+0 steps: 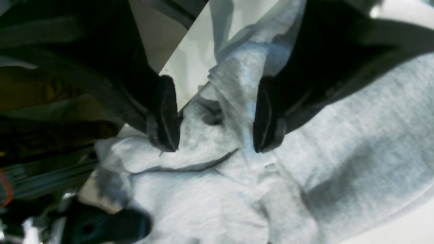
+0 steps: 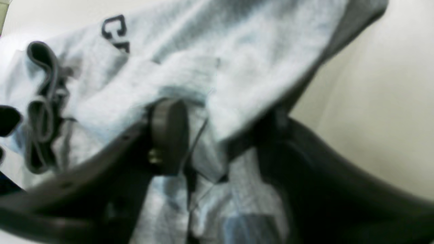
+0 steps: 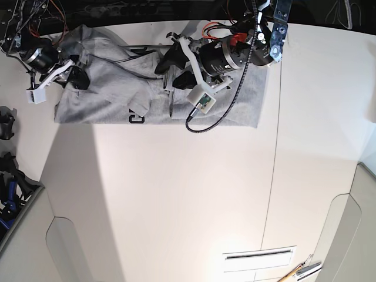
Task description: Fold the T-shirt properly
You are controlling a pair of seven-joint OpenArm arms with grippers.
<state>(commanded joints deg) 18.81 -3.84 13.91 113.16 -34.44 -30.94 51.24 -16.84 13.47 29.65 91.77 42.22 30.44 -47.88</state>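
The grey T-shirt (image 3: pixel 111 88) lies rumpled along the far side of the white table (image 3: pixel 176 194), black letters (image 3: pixel 136 117) showing at its near hem. My left gripper (image 3: pixel 170 66) rests on the shirt's middle. In the left wrist view this gripper (image 1: pixel 216 146) is open, its black fingers (image 1: pixel 164 115) standing either side of a raised ridge of the T-shirt (image 1: pixel 356 135). My right gripper (image 3: pixel 73 77) is at the shirt's left end. In the right wrist view it (image 2: pixel 220 135) is open, with the T-shirt (image 2: pixel 257 51) bunched between and over the fingers (image 2: pixel 168 134); the dark collar (image 2: pixel 40 101) curls at left.
A black cable (image 3: pixel 220 114) from the left arm loops over the shirt's near edge. Dark gear (image 3: pixel 7 176) crowds the table's left side. A slot (image 3: pixel 258 255) and some tools (image 3: pixel 302 271) sit near the front right. A seam (image 3: pixel 273 176) runs down the table.
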